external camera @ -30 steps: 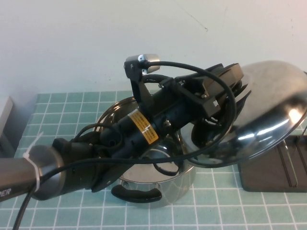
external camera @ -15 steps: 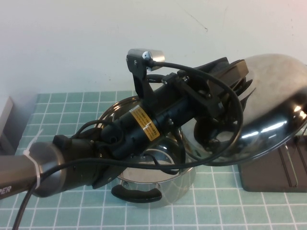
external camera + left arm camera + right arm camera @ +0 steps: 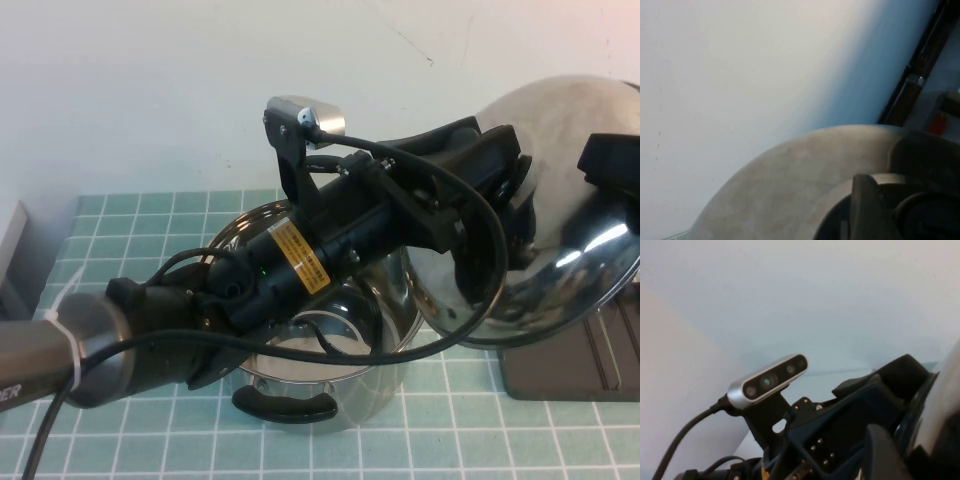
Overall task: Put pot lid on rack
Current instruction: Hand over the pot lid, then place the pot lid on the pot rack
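Observation:
My left gripper (image 3: 497,172) holds the pot lid (image 3: 560,250) in the air, tilted steeply on edge, above the rack (image 3: 570,372) at the right. It is shut on the lid's black knob (image 3: 932,215), which shows beside one finger (image 3: 867,205) over the dull dome (image 3: 790,185). My right gripper (image 3: 612,165) is at the lid's upper right rim. In the right wrist view its finger (image 3: 885,455) stands beside the lid's rim (image 3: 945,395), and the jaws look open.
The deep steel pot (image 3: 330,385) with black handles stands open under my left arm on the green checked mat. The left arm's wrist camera (image 3: 767,380) is close to my left gripper. A white wall is behind.
The left gripper has raised and tipped the lid more upright. The right gripper has come into view at the lid's upper right rim.

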{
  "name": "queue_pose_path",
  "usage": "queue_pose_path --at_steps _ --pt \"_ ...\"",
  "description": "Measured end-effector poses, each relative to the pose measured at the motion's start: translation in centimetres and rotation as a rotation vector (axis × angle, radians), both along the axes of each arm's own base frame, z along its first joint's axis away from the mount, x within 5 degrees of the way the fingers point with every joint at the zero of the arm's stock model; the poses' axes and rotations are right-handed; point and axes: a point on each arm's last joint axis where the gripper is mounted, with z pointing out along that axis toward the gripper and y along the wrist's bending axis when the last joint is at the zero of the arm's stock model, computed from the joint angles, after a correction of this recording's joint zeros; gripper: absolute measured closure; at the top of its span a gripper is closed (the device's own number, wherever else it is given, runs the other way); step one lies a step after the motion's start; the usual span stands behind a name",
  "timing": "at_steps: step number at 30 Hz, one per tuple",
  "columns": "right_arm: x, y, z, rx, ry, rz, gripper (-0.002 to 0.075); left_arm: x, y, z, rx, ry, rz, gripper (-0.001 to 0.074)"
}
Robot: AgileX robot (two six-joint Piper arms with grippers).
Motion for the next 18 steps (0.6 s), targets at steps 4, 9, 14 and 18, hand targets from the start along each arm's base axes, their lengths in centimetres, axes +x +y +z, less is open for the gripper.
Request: queue_pose_path --at_steps 4,9,14,18 --pt "0.0 0.0 0.1 -0.019 -0.039 0.009 0.0464 0.0 0.0 0.1 0.006 -0.015 0.005 0.0421" --pt "0.0 0.1 0.3 -0.085 -0.136 0.025 0.0641 0.1 -0.2 -0.4 0.071 -0.034 0.012 0.0269" --pt "0.3 0.1 1.2 -0.134 -0.215 0.03 0.0652 0.1 -0.1 -0.4 0.087 -0.058 0.003 0.0158" --pt "-0.2 0.0 2.6 -0.237 -0.29 0.037 0.0652 0.7 1.5 0.2 0.109 -0.077 -0.004 0.0197"
